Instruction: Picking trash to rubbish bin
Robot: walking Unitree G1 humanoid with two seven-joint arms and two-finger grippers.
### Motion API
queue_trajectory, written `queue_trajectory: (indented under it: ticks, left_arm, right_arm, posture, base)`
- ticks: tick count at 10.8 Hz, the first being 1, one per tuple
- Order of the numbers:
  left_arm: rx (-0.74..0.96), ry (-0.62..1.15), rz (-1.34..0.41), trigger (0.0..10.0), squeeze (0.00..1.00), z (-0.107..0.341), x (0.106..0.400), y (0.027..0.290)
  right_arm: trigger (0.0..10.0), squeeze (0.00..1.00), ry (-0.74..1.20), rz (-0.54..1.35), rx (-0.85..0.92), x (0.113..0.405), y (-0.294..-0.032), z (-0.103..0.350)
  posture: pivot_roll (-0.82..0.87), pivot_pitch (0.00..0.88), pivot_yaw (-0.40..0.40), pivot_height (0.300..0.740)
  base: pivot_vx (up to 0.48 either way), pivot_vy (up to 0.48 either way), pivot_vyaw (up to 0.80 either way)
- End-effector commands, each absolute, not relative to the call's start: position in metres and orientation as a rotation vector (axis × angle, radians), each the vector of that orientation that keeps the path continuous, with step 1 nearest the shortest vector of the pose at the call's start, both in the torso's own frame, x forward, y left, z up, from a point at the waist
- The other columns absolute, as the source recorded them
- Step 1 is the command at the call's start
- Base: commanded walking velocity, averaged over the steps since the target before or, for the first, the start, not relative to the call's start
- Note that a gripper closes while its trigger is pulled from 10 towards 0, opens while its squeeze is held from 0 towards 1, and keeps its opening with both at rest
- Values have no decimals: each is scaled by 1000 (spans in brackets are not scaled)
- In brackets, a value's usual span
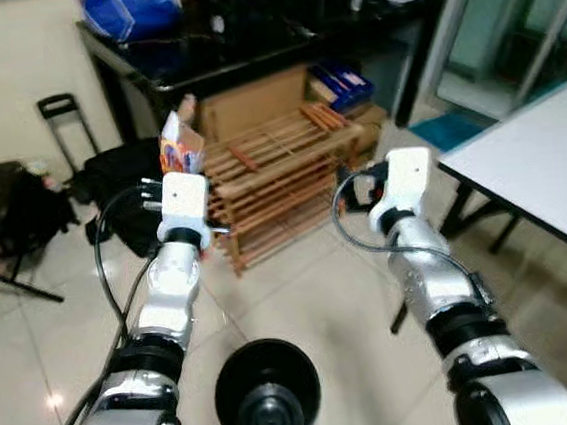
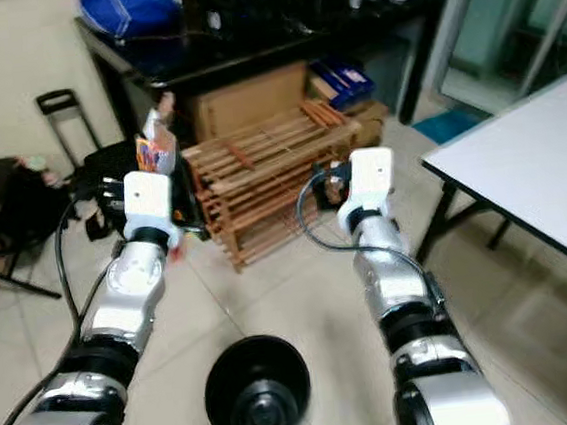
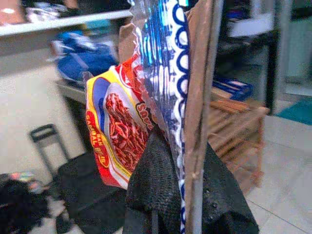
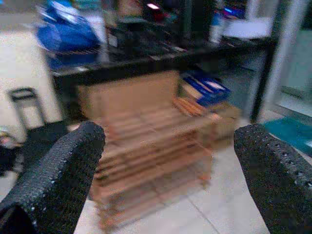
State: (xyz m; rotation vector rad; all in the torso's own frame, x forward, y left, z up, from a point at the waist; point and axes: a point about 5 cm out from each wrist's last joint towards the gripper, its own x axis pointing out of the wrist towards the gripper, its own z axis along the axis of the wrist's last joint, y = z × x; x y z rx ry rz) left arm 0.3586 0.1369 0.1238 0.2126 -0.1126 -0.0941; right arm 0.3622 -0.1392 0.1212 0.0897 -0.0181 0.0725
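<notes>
My left gripper (image 1: 180,154) is raised in front of me and shut on a crumpled snack wrapper (image 1: 179,146), red, yellow and blue, held together with a strip of brown cardboard (image 3: 197,107). In the left wrist view the wrapper (image 3: 122,122) sticks up between the black fingers (image 3: 161,195). A round black rubbish bin (image 1: 268,395) stands on the tiled floor just below, between my two arms. My right gripper (image 4: 165,161) is held up at the same height, open, with nothing between its fingers (image 4: 58,175).
A wooden slatted rack (image 1: 280,178) stands ahead, with cardboard boxes (image 1: 253,100) and a dark table (image 1: 208,54) behind it. A white table (image 1: 541,173) is to the right. Black bags (image 1: 22,212) and a trolley handle (image 1: 63,118) lie to the left.
</notes>
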Motion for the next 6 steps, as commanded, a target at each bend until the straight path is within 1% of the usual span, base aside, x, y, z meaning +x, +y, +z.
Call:
queue_trajectory:
  ticks: [1, 3, 4, 5, 6]
  left_arm:
    - [218, -109, -135, 10000, 0, 123, 358, 132]
    - [209, 79, -186, 10000, 0, 83, 348, 135]
    - [212, 237, -216, 10000, 0, 58, 339, 137]
    - [218, 383, -191, 10000, 0, 26, 320, 144]
    - [162, 510, -121, 10000, 0, 2, 303, 153]
  right_arm:
    - [10000, 0, -28, 64, 99, 364, -139, 125]
    - [10000, 0, -28, 63, 99, 364, -138, 125]
    - [10000, 0, -27, 64, 98, 364, -138, 125]
    - [10000, 0, -29, 65, 98, 364, -137, 125]
    - [10000, 0, -35, 61, 97, 364, -139, 126]
  posture:
    - [30, 0, -35, 716]
    - [31, 0, -33, 716]
    - [29, 0, -32, 716]
    - [20, 0, -30, 716]
    - [13, 0, -31, 716]
  base:
    - [0, 0, 0]
    - [0, 0, 0]
    - [0, 0, 0]
    - [0, 0, 0]
    - [0, 0, 0]
